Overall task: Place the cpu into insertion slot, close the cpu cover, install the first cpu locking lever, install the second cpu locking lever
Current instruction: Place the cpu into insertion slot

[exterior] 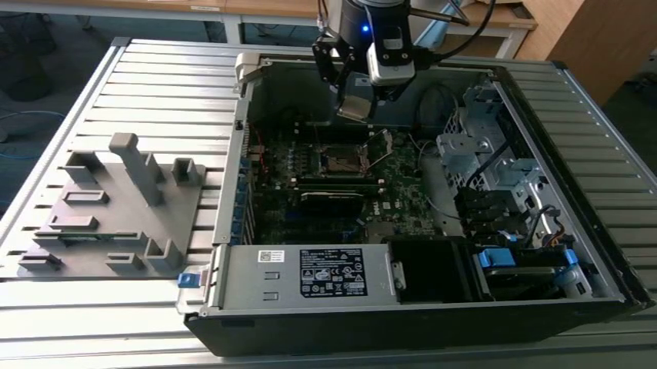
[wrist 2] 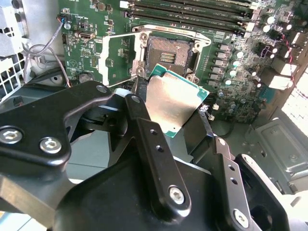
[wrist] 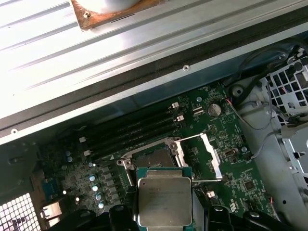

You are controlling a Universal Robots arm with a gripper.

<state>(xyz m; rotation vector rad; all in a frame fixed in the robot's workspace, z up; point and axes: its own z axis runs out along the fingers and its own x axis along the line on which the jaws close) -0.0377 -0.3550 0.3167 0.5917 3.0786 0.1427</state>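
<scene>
Two fingers (wrist 2: pixel 149 134) pinch cpu (wrist 2: pixel 173 103) edges; arm (exterior: pixel 375 23) pointing down near open insertion slot (wrist 2: pixel 169 53).

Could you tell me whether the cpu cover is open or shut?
Open: the cover is swung back, the socket bare; the gripper holds the cpu.

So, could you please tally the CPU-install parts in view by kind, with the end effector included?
end effector: 1
cpu, gripped by it: 1
insertion slot, empty: 1
cpu cover, swung open: 1
Total: 4
</scene>
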